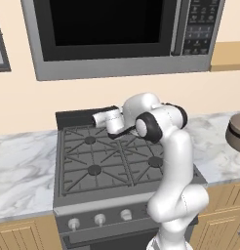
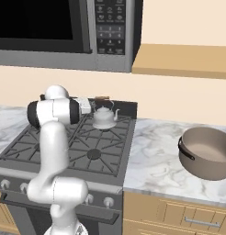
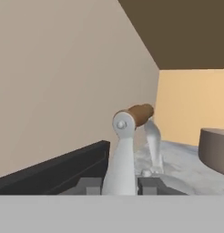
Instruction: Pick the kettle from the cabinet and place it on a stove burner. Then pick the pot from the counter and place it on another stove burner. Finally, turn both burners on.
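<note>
My jaws are hugging the white upright arm of the kettle's (image 2: pixel 104 118) handle, though I cannot tell whether they are clamping or letting go. The kettle is sitting on the stove's (image 2: pixel 50 146) rear right burner. I'm judging the kettle step nearly finished; next, backing off and swinging right toward the pot (image 2: pixel 207 152) on the counter (image 2: pixel 154 165).

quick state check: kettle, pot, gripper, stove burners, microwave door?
kettle: upright on the back right stove burner, lid on
pot: on the counter right of the stove, empty
gripper: at the kettle's handle, jaws hidden, can't tell whether open or shut
burners: no flame visible
microwave: door shut
</note>
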Motion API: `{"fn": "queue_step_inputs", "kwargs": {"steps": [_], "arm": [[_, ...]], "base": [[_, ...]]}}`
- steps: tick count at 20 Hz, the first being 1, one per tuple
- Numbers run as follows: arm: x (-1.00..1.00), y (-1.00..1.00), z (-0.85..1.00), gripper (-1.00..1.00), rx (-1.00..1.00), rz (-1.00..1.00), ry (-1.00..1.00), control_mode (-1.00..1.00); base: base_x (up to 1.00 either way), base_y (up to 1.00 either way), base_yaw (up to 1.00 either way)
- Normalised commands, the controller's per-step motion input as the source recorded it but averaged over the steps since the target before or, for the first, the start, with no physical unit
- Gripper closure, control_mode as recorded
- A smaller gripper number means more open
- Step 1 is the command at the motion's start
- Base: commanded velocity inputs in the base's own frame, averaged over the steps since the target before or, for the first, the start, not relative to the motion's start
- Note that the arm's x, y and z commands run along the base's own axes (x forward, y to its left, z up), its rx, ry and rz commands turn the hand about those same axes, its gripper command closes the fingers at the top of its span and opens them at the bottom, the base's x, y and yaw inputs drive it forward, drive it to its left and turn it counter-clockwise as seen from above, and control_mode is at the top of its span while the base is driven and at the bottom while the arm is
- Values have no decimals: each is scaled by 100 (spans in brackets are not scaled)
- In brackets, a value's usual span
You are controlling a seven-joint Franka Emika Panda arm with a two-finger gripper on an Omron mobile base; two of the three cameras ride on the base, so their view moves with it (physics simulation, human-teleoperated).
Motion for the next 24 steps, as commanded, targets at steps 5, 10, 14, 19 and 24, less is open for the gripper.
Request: {"fn": "queue_step_inputs", "kwargs": {"steps": [5,10,14,19,24], "arm": [[0,2,-39,-100,0,0,-3,-100],[-8,0,-25,-100,0,0,-10,-100],[-8,0,-33,-100,0,0,-8,-100],[-12,0,-32,-100,0,0,-8,-100],[-23,1,-18,-100,0,0,-5,-100]], "base": [[0,0,0],[0,0,0],[0,0,0],[0,0,0],[0,0,0]]}}
